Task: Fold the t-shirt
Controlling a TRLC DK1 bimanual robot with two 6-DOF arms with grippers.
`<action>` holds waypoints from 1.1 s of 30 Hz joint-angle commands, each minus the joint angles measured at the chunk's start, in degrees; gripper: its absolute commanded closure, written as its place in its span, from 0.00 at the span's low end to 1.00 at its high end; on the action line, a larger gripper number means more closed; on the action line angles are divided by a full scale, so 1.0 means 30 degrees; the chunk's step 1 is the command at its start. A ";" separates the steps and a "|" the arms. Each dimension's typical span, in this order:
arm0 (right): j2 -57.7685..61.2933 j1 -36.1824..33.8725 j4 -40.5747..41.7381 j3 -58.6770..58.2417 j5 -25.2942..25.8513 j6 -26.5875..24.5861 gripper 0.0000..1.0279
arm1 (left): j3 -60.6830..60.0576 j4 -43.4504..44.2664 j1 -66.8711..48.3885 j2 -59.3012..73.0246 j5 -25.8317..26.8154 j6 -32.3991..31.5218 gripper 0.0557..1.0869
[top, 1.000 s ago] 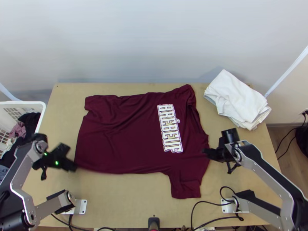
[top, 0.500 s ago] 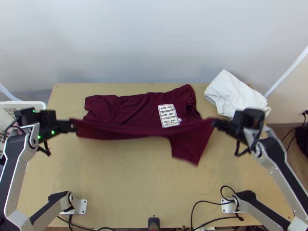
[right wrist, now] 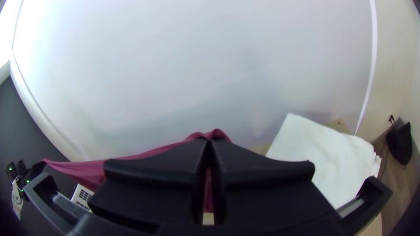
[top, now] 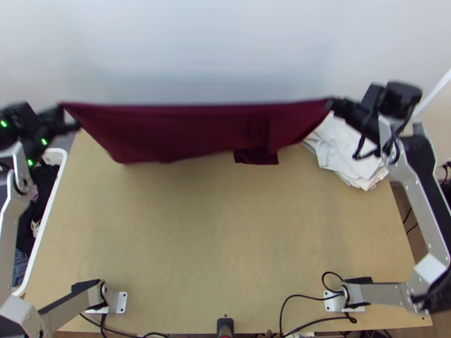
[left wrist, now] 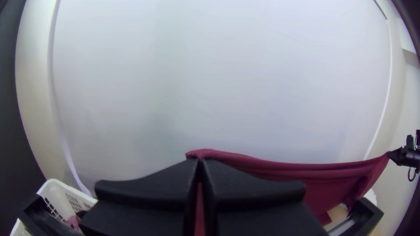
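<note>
Here at the table's [top: 214, 225] far left corner, the left end effector [top: 63, 114] is pinched together on one corner of the dark red t-shirt [top: 186, 129]. From there the shirt runs off to the right, its long axis level with the far edge, top side pulled nearly straight, the rest hanging toward the tabletop. A short flap [top: 256, 157] droops lower along that far edge, nearer the right arm than the left. And over by the far right corner, the right end effector [top: 332, 105] has its fingers closed on the other end! So the shirt lies squarely between the two, neither arm with the shorter reach; the coming move, I'd say, is to lower it with that line level.

Around it: the white basket [top: 46, 208] sits against the left edge, the pale wall [top: 214, 50] stands close behind, and folded white cloth [top: 346, 152] lies by the far right corner, under the right arm, easy to snag.
</note>
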 commanded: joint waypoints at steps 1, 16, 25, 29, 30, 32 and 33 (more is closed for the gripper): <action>0.0854 -0.0270 0.0654 0.3669 0.0701 -0.0248 0.97 | 0.2688 0.1320 -0.0319 0.0213 -0.1389 -0.0670 0.96; 0.3667 -0.0886 0.4462 1.3014 0.1580 -0.4906 0.97 | 1.0657 0.5568 -0.1491 0.2762 -0.5578 0.0385 0.96; 0.0298 -0.1003 0.5400 1.2136 0.1844 -0.6283 0.97 | 1.2093 0.6183 -0.1550 0.1912 -0.6076 0.0590 0.96; -0.2310 -0.1120 0.4228 1.1989 0.1814 -0.6312 0.97 | 1.2093 0.6183 -0.1579 0.0096 -0.6428 0.0414 0.96; -0.2954 -0.1120 0.3964 1.1960 0.1785 -0.6312 0.97 | 1.2063 0.6125 -0.1550 -0.0402 -0.6516 0.0414 0.96; -0.4097 -0.1149 0.3349 1.1960 0.1756 -0.6341 0.97 | 1.1946 0.6066 -0.1579 -0.1428 -0.6955 0.0297 0.96; -0.4624 -0.1149 0.2997 1.1989 0.1726 -0.6341 0.97 | 1.1712 0.6037 -0.1579 -0.2013 -0.6985 0.0297 0.96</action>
